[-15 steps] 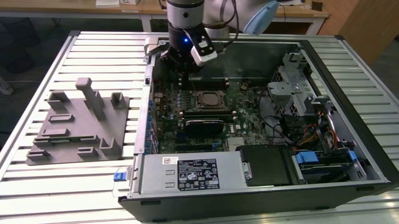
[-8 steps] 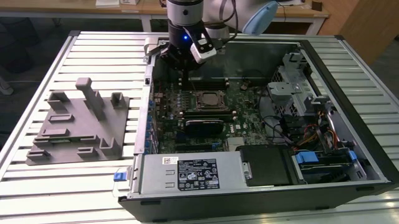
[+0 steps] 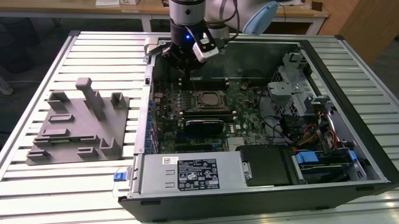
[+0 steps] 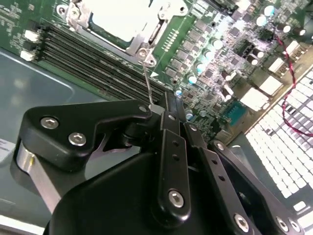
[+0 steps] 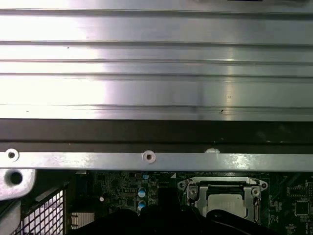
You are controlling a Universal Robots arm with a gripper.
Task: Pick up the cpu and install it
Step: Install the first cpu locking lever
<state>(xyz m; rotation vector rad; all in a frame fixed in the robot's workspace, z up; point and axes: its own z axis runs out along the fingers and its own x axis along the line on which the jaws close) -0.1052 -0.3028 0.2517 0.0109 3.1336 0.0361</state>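
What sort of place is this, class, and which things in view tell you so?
Probably a robotics lab or workshop bench: an open computer case lies on a slatted aluminium table, a grey moulded tray sits beside it, and the arm's gripper hangs over the motherboard.

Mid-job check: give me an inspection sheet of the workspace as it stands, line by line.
Surface: ribbed metal table, carrying an open computer case.
Job's things: cpu lies in the socket on the motherboard; its silvery top shows in both wrist views.
Clutter: grey moulded tray on the exterior view's left, beside the case.
Grippers: gripper hangs over the case's far end, near the socket.
Cables: coloured wire bundle on the exterior view's right inside the case.
Surroundings: wooden desk behind.
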